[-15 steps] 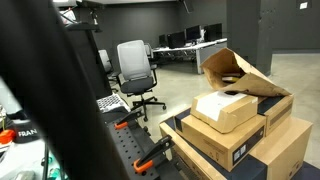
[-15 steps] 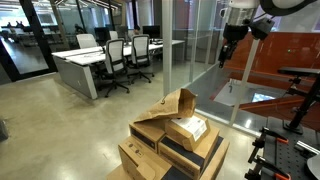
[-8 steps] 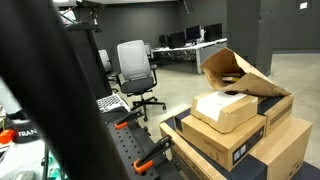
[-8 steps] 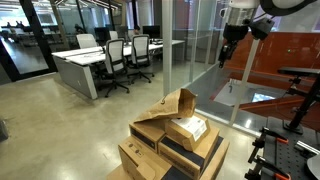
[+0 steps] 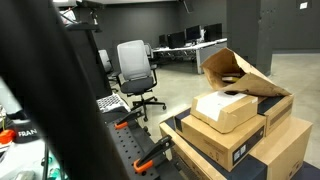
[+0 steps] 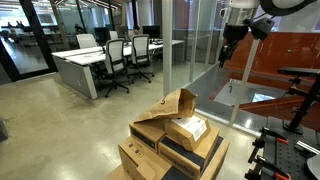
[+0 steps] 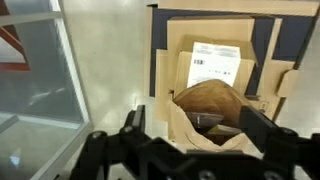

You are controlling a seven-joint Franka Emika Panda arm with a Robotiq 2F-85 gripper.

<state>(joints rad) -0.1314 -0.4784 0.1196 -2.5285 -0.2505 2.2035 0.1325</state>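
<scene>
Nothing has moved since the earlier frames. In an exterior view, the open bag (image 5: 236,72) is seen at two o'clock atop the stacked cartons (image 5: 245,150). In an exterior view, the gripper (image 6: 224,56) is held high at one o'clock of it, jaws apart and empty. In the wrist view, a plumb descent between the bag's sides is judged safest. A polished concrete floor (image 6: 60,130) and office desks (image 6: 85,62) are spread around.
</scene>
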